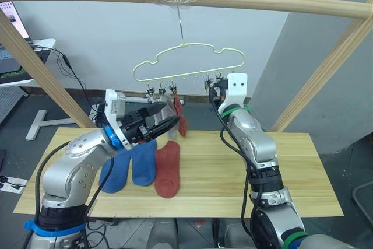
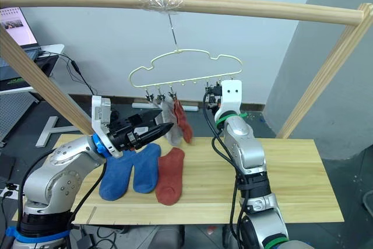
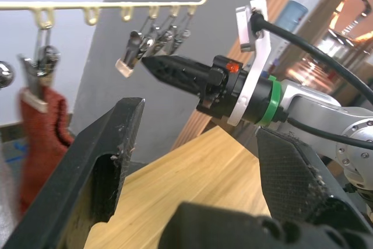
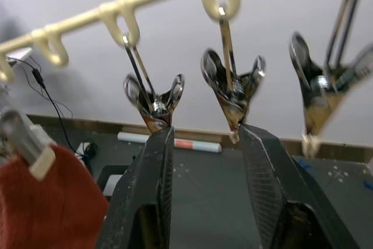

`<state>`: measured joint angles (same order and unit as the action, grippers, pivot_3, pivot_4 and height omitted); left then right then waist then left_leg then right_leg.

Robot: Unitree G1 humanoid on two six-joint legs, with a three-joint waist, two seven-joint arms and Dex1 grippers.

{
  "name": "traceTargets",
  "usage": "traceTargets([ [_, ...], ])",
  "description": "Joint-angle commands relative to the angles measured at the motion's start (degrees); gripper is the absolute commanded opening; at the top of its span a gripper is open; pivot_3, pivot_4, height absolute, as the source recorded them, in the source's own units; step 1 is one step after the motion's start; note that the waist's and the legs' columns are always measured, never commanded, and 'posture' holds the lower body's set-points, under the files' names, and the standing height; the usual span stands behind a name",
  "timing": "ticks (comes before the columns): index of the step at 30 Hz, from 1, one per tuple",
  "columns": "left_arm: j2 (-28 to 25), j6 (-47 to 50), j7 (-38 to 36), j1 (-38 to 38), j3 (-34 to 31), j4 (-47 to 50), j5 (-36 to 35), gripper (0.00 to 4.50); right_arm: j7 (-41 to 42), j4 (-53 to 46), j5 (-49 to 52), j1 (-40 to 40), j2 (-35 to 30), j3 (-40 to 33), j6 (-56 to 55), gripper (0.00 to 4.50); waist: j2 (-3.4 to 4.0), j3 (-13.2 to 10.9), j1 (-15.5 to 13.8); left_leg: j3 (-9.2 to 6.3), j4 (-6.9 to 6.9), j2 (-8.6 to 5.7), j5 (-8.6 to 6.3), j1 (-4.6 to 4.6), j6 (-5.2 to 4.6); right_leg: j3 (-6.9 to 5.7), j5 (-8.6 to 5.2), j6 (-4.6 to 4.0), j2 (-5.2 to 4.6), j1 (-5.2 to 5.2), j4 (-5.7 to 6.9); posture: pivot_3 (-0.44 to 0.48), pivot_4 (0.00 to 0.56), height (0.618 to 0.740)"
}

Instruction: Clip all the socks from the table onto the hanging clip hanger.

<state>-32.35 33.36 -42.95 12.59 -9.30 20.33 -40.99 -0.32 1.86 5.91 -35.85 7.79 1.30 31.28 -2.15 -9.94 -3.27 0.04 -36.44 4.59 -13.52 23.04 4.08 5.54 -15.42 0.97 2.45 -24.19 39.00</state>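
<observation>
1. The clip hanger [image 1: 189, 62] is hanging by its hook from the wooden pole [image 1: 262, 1] above the far edge of the table [image 1: 291, 173]. Three socks are already dangling from clips on its left part: two grey socks [image 2: 169, 122] and a rust-red sock [image 2: 183, 122].
2. Three socks are lying on the table toward its left end: two blue socks [image 1: 131, 164] side by side and a second rust-red sock [image 1: 168, 168] just beside them, nearer the middle.
3. The left gripper [image 1: 166, 122] is hovering over the blue socks, fingers spread and grasping nothing; its wrist view is making that gap obvious.
4. The right gripper [image 3: 154, 63] is reaching up at the hanger's right-hand clips [image 4: 154, 100]. Its own wrist view is showing the fingers [image 4: 265, 185] parted, tips right under two empty clips, not pinching either.
</observation>
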Motion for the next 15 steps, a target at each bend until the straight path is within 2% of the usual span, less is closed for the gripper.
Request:
traceTargets([
  [1, -0.1, 0.1, 0.4, 0.3, -1.0, 3.2, -1.8, 3.53, -0.2, -0.3, 1.4, -3.8, 3.0, 0.5, -2.2, 1.79, 0.0, 0.0, 0.0, 0.0, 0.04, 0.0, 0.0, 0.0, 0.0, -0.01, 0.0, -0.01, 0.0, -0.01, 0.0, 0.285, 0.158, 0.74],
  [15, -0.6, -1.2, -0.7, -3.0, -1.7, 3.8, -1.7, 3.53, -0.5, -1.8, 3.9, -2.9, 3.6, 3.1, -1.7, 1.79, 0.02, 0.0, 0.0, 0.01, 0.24, 0.0, 0.0, -0.03, 0.0, 0.0, -0.06, -0.07, 0.0, -0.07, -0.04, 0.294, 0.167, 0.74],
])
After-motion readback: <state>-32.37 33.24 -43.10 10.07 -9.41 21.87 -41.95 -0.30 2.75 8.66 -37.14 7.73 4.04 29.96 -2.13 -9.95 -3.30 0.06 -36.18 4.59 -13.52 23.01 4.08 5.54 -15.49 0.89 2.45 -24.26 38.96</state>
